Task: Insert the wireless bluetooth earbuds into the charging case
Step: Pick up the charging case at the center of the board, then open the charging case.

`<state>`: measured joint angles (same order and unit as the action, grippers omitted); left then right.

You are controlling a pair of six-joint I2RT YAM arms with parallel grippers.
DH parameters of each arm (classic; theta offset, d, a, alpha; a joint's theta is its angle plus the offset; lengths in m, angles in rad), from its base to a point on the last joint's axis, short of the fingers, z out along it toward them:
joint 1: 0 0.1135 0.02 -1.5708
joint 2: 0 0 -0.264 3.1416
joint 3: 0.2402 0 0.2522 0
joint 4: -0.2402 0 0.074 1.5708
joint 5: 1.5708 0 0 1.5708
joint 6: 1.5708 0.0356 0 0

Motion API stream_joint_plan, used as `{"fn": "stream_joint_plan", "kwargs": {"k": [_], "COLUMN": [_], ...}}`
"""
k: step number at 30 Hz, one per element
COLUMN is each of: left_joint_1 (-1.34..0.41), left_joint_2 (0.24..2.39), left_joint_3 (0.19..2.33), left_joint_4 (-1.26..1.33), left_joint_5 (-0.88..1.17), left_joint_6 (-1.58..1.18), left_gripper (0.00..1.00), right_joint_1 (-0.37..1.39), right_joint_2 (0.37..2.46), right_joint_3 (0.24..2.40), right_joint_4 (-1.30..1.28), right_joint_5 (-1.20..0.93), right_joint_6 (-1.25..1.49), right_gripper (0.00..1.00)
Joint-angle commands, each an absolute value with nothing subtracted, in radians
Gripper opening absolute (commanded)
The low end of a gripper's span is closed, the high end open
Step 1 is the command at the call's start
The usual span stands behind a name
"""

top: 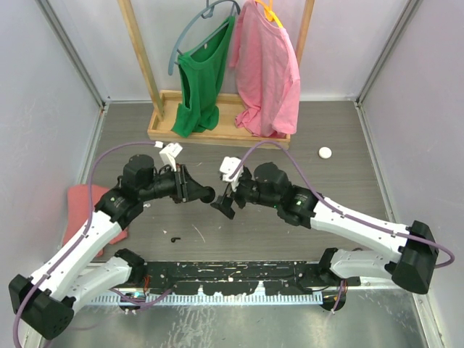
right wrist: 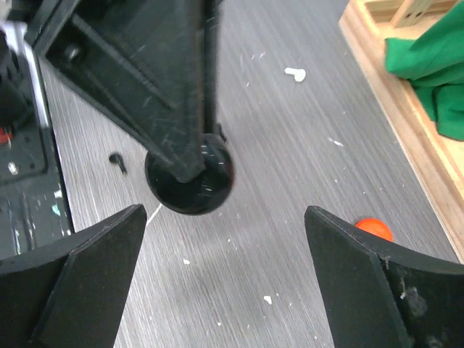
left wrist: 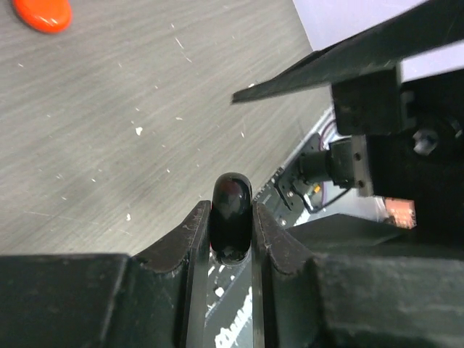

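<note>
the left gripper (top: pixel 201 193) is pinched narrow on the black round charging case (left wrist: pixel 230 199), held edge-on above the bench (top: pixel 341 181). the right gripper (right wrist: pixel 225 214) faces it, spread wide and holding nothing, and the left gripper's fingers stand right in front of it. a black earbud (right wrist: pixel 116 161) lies on the bench below and to one side of the case, and a white earbud (right wrist: pixel 294 73) lies beyond it. a round orange-red puck is half hidden behind a right finger. beyond both grippers stands a wooden rack (top: pixel 217 134); a white puck (top: pixel 325 152) sits well apart.
</note>
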<state>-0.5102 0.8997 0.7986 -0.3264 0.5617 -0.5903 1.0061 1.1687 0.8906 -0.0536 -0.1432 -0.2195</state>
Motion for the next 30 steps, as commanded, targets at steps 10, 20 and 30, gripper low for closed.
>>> {"fn": "stream_joint_plan", "kwargs": {"k": [10, 20, 30], "left_joint_1": [-0.508, -0.508, -0.518], "left_joint_2": [0.680, 0.671, 0.687], "left_joint_3": [0.584, 0.518, 0.473], "left_joint_4": [0.140, 0.363, 0.587], "left_joint_5": [0.352, 0.363, 0.371], "left_joint_6": [-0.603, -0.679, -0.795], "left_gripper": [0.03, 0.03, 0.03], "right_joint_1": [0.865, 0.854, 0.828], "right_joint_2": [0.999, 1.060, 1.190], "right_joint_3": [0.625, 0.506, 0.460], "right_joint_4": [0.495, 0.820, 1.147], "right_joint_5": [-0.329, -0.347, -0.410], "right_joint_6": [0.266, 0.414, 0.547], "right_gripper": [0.96, 0.95, 0.84]}}
